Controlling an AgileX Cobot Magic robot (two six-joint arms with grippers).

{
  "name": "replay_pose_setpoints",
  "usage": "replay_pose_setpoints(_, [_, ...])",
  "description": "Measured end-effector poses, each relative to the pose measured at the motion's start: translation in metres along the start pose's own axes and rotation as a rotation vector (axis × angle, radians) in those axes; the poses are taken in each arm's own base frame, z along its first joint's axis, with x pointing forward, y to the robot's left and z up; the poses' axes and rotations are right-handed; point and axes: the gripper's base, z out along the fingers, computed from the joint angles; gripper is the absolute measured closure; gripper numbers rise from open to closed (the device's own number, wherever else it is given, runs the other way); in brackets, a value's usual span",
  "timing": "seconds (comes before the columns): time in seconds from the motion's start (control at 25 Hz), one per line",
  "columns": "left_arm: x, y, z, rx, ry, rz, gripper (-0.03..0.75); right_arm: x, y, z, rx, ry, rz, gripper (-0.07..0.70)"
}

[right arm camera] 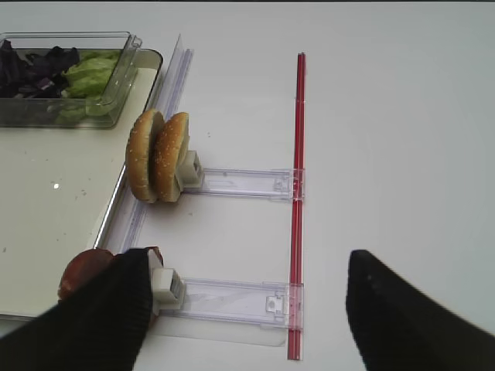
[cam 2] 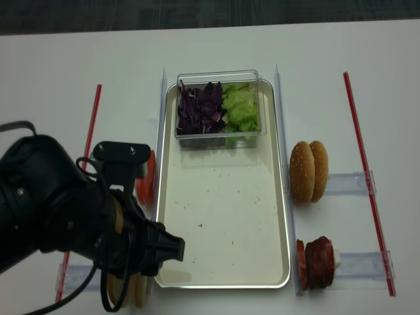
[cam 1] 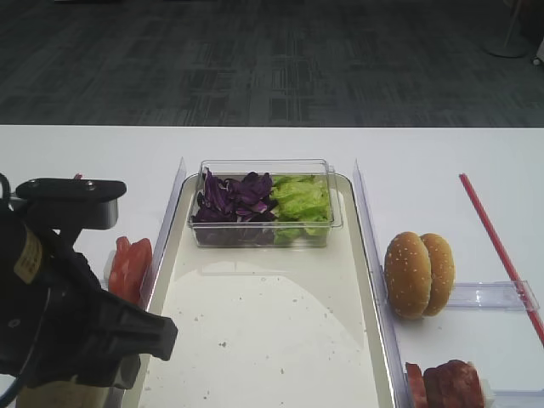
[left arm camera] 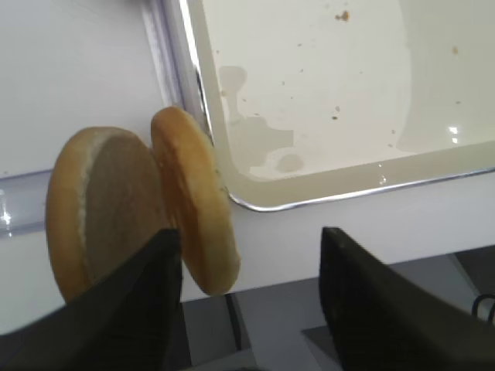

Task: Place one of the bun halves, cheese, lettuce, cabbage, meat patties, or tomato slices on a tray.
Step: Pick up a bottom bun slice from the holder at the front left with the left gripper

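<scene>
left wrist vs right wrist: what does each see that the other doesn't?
Left wrist only: two plain bun halves standing on edge past the tray's corner, with the left hand around the nearer one, jaws not yet touching it.

Right wrist only: the seeded bun halves, the meat patties, the clear container of cabbage and lettuce, the red strip, and the right hand, open and holding nothing.

Both: the tray, bare of placed ingredients, on the white table.
</scene>
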Motion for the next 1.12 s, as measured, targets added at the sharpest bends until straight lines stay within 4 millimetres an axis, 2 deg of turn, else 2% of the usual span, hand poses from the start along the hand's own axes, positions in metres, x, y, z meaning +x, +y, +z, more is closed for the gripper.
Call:
replay_pose_setpoints(0.4, [-0.008,-0.003,0.03,-0.105,0.061,-0.065,0.367,0.0,0.0,0.0,0.0,0.0,0.0,0.083])
replay_pose_setpoints(0.6, [-0.009,-0.002,0.031,-0.115,0.053,-0.079,0.38,0.0,0.0,0.0,0.0,0.0,0.0,0.083])
replay_pose_setpoints(0.88, [-0.01,-0.002,0.031,-0.12,0.047,-0.076,0.504,0.0,0.0,0.0,0.0,0.0,0.0,0.083])
replay_pose_setpoints(1.12, [-0.009,-0.001,0.031,-0.125,0.047,-0.084,0.524,0.0,0.0,0.0,0.0,0.0,0.0,0.083])
